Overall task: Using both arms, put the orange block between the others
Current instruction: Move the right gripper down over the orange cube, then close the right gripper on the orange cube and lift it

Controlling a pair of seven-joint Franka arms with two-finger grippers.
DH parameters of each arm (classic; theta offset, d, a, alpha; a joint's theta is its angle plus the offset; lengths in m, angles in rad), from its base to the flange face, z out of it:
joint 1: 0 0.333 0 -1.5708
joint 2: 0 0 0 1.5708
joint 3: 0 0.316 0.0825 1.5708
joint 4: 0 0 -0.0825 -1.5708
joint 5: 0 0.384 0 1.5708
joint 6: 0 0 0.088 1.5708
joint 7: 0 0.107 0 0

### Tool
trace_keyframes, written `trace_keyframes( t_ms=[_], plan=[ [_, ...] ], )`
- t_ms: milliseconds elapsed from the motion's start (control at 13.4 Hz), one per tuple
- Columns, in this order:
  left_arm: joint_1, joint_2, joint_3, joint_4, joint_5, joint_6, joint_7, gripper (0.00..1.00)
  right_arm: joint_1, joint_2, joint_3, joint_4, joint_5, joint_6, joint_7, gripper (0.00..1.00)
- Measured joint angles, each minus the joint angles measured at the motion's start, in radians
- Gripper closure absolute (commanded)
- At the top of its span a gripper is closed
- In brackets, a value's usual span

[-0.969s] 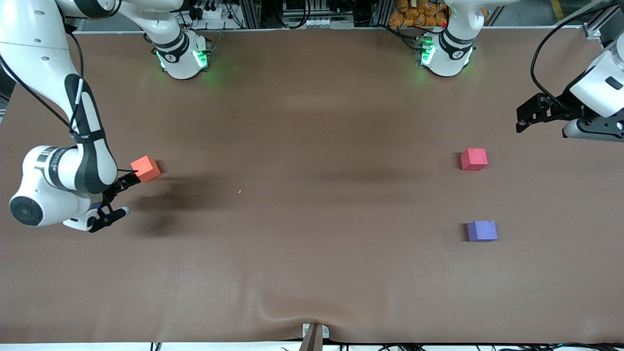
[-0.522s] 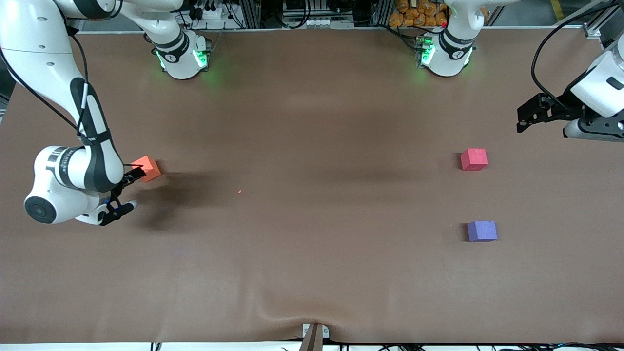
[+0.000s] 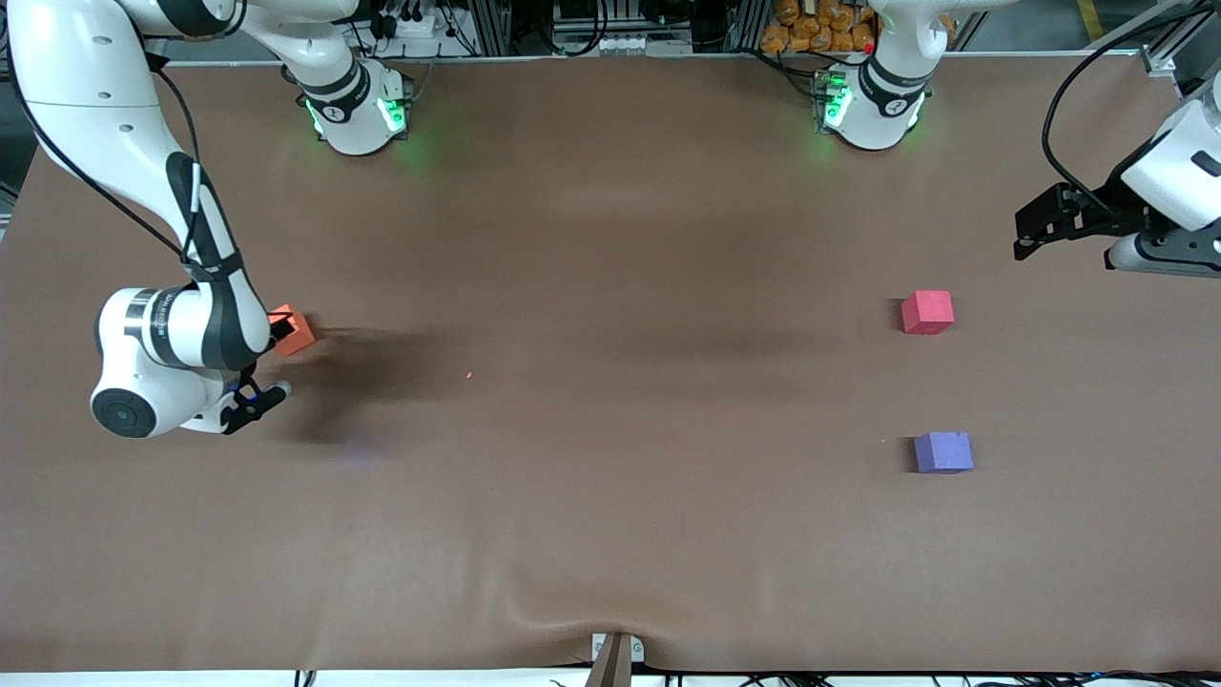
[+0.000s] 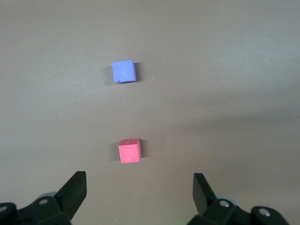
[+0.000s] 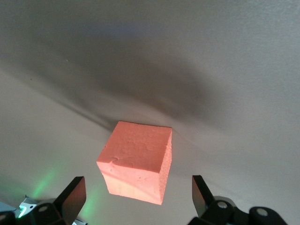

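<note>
Orange block (image 3: 294,330) sits on the tabletop (image 3: 610,401) toward the right arm's end, roughly midway between the base edge and the front-camera edge. Not held; it rests flat on the brown cover.

Right end effector (image 3: 269,361) is low at the block, fingers apart. In the front view one finger overlaps the block's edge and the other finger (image 3: 272,393) lies nearer the front camera. Right wrist view shows the block (image 5: 137,161) between the two finger tips with a gap on both sides, no contact visible. The right arm's wrist housing (image 3: 167,358) covers part of the block in the front view.

Red cube (image 3: 927,311) and purple cube (image 3: 943,451) sit toward the left arm's end, well apart from the orange block. Red is farther from the front camera, purple nearer, with a bare gap between them. Left wrist view shows both: red (image 4: 129,151), purple (image 4: 123,71).

Left end effector (image 3: 1035,221) hangs in the air over the left arm's end of the tabletop, fingers apart, holding nothing. It is clear of both cubes; that arm waits.

Long bare stretch of tabletop between the orange block and the cube pair, only a tiny orange speck (image 3: 468,375) on it. The cover has a wrinkle (image 3: 572,596) near the front-camera edge, by a small clamp (image 3: 616,654) at that edge's middle.
</note>
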Motion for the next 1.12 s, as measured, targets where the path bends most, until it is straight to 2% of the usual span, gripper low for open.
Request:
trace_keyframes(
  t_ms=[1119],
  plan=[
    [0.003,0.0,0.0,0.0,0.0,-0.001,0.0,0.0,0.0,0.008,-0.001,-0.063,-0.01,0.022,0.0,0.02]
  ],
)
